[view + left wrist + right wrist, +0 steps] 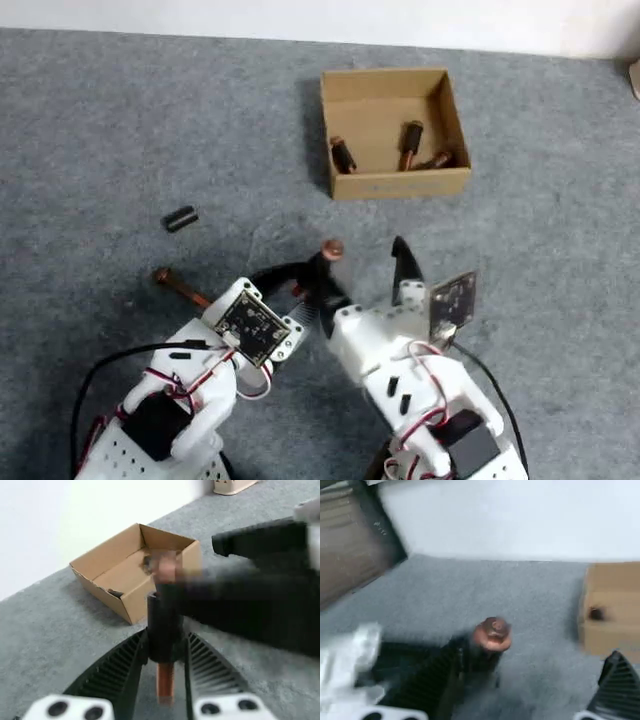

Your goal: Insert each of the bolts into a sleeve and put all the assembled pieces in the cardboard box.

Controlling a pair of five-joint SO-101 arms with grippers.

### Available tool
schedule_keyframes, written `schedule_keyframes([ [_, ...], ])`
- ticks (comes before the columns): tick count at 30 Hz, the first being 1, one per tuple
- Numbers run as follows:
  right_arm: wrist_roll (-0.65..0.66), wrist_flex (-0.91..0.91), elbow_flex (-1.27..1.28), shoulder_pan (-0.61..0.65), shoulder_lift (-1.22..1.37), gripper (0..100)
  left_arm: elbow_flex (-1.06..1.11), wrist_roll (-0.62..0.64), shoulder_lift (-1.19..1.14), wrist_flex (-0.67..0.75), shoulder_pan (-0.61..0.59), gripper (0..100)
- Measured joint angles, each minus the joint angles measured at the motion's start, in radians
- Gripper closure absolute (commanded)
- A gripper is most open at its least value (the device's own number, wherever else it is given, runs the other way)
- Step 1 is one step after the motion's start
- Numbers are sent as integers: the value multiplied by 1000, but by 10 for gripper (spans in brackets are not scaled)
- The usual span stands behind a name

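The left gripper is closed on a black sleeve and holds it up above the grey table. A copper bolt is stuck through the sleeve. Its round head sits on top and its thin end pokes out at the bottom.

The right gripper is wide open. One of its fingers is right beside the held sleeve, but I cannot tell if it touches. The other finger is far off to the side, and the bolt head is between them.

The cardboard box stands farther back on the table, well apart from both grippers. Three finished pieces lie inside it.

A second sleeve lies alone on the table, far from the box. A second bolt lies near it, just beside the left arm.
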State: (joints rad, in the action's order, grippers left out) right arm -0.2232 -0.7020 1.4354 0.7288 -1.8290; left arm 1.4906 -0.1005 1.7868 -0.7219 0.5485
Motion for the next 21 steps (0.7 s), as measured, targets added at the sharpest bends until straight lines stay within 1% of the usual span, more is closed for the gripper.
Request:
schedule_keyframes([
  [4, 0, -11, 0, 17, -9, 628, 8, 0, 2, 34, -58, 996],
  [9, 0, -11, 0, 17, -11, 628, 8, 0, 2, 48, -72, 996],
  [16, 0, -8, 0, -173, 0, 628, 8, -6, 2, 52, -72, 996],
  [19, 0, 43, 0, -195, 0, 628, -3, -64, -3, 87, -95, 996],
  [21, 0, 80, 15, -198, -9, 628, -48, -77, -3, 109, -115, 996],
])
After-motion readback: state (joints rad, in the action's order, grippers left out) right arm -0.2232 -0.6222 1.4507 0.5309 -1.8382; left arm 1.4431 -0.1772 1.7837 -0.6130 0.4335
